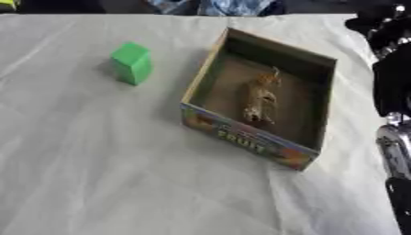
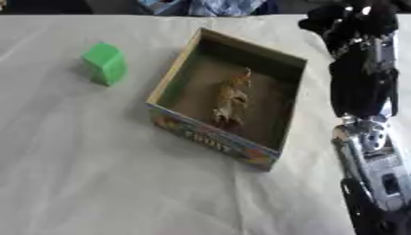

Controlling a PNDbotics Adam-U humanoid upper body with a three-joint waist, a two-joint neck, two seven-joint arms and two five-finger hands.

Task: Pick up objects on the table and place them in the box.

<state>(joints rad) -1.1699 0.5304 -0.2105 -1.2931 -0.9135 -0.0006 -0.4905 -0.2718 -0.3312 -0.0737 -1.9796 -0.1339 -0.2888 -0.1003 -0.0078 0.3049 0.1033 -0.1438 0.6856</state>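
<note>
A green block (image 1: pixel 131 63) stands on the white cloth at the left, apart from the box. The open cardboard box (image 1: pixel 207 79), with a colourful printed front, sits in the middle. Inside it a tan, animal-shaped toy (image 1: pixel 261 97) lies on the floor. My right arm comes in along the right edge, and its black hand (image 2: pixel 347 22) hangs above the table just past the box's far right corner, holding nothing that I can see. My left hand does not show.
The white cloth (image 1: pixel 96 165) covers the table and is wrinkled in front. My silver and black right forearm (image 2: pixel 371 151) stands close beside the box's right wall. Dark shapes and blue fabric line the far edge.
</note>
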